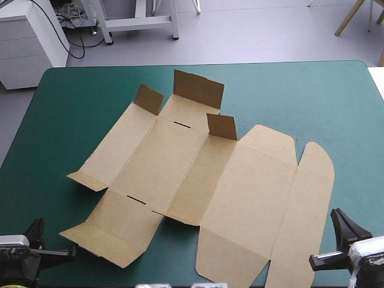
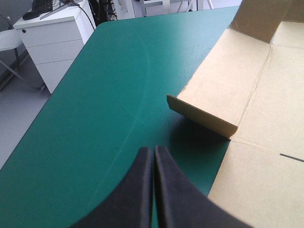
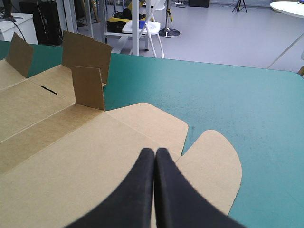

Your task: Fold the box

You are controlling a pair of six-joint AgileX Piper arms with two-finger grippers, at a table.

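Pointing forward, pressed together, the left gripper is hovering over bare cover, the mostly flat box lying just beside it. The right gripper, likewise pressed together, is pointing over its lid end, seemingly nearer; its long axis is running sideways between both.

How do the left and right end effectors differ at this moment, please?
The left end effector sits at the cover's near left corner, the right end effector at its near right. The left faces bare cover, the box beside it; the right faces the box's lid. Both are shut, holding nothing.
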